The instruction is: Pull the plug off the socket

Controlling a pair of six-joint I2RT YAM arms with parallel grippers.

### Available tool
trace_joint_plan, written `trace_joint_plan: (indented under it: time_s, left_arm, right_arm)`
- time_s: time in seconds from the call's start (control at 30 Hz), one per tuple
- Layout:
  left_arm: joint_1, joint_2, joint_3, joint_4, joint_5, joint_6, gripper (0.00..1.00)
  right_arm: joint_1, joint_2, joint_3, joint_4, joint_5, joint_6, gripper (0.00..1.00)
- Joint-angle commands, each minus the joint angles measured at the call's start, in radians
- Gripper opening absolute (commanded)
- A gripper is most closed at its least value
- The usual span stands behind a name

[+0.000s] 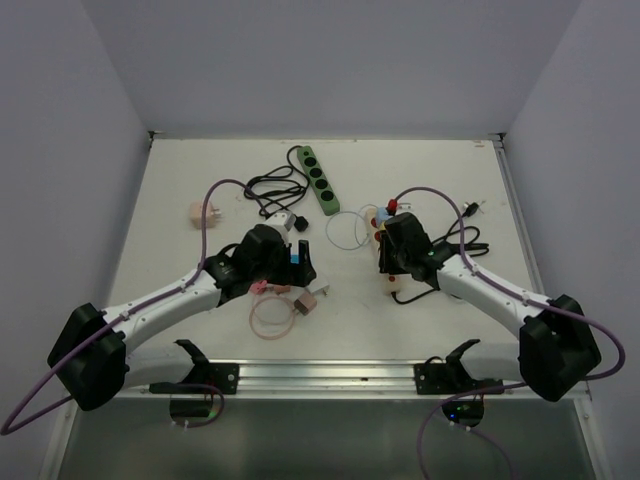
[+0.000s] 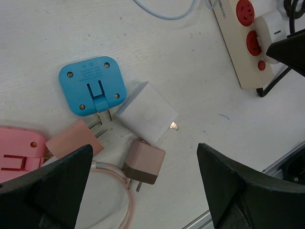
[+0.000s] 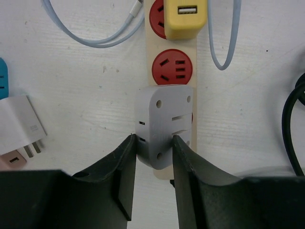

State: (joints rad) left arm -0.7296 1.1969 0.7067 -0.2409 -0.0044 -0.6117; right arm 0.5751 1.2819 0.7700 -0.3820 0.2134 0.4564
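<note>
A grey adapter plug (image 3: 164, 121) sits over the near-end socket of a beige power strip (image 3: 148, 47) with red sockets. My right gripper (image 3: 153, 143) is shut on this plug, one finger on each side. In the top view the right gripper (image 1: 392, 262) is over the strip (image 1: 379, 232) at centre right. The strip also shows in the left wrist view (image 2: 233, 47), with the plug (image 2: 269, 24) at the top right. My left gripper (image 2: 145, 150) is open and empty above loose adapters, left of the strip (image 1: 290, 255).
A yellow USB charger (image 3: 185, 19) sits in the strip's far socket. A blue adapter (image 2: 93, 83), white adapter (image 2: 147, 112), pink adapter (image 2: 16, 152) and brown charger (image 2: 145, 162) lie under the left gripper. A green power strip (image 1: 320, 180) and black cables (image 1: 275, 190) lie farther back.
</note>
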Motion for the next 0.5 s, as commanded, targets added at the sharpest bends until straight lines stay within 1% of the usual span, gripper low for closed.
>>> trace_joint_plan:
  time_s: [0.0, 0.07, 0.1, 0.2, 0.27, 0.33, 0.4, 0.47]
  left_arm:
    - [-0.008, 0.000, 0.008, 0.035, -0.016, -0.017, 0.94]
    - [-0.010, 0.000, 0.007, 0.035, -0.016, -0.017, 0.94]
    - [-0.010, 0.001, 0.008, 0.038, -0.016, -0.019, 0.94]
    - [-0.013, 0.007, 0.008, 0.048, -0.011, -0.022, 0.94]
    - [-0.014, 0.016, 0.013, 0.060, -0.002, -0.028, 0.94]
    - [-0.021, 0.026, 0.017, 0.069, 0.000, -0.033, 0.94]
    - [-0.033, 0.049, 0.028, 0.083, 0.000, -0.042, 0.94]
    - [-0.042, 0.079, 0.054, 0.100, 0.029, -0.052, 0.94]
  right_arm:
    - [-0.004, -0.025, 0.017, -0.018, 0.101, 0.008, 0.31]
    - [-0.004, -0.044, 0.006, -0.021, 0.101, 0.018, 0.22]
    - [-0.004, -0.059, -0.003, -0.021, 0.095, 0.025, 0.16]
    - [-0.007, -0.082, -0.018, -0.015, 0.070, 0.036, 0.09]
    - [-0.014, -0.099, -0.026, -0.012, 0.067, 0.054, 0.01]
    - [-0.026, -0.121, -0.038, -0.008, 0.058, 0.074, 0.00]
    - [-0.052, -0.141, -0.054, -0.003, 0.017, 0.090, 0.00]
    - [-0.076, -0.170, -0.064, 0.005, -0.009, 0.097, 0.00]
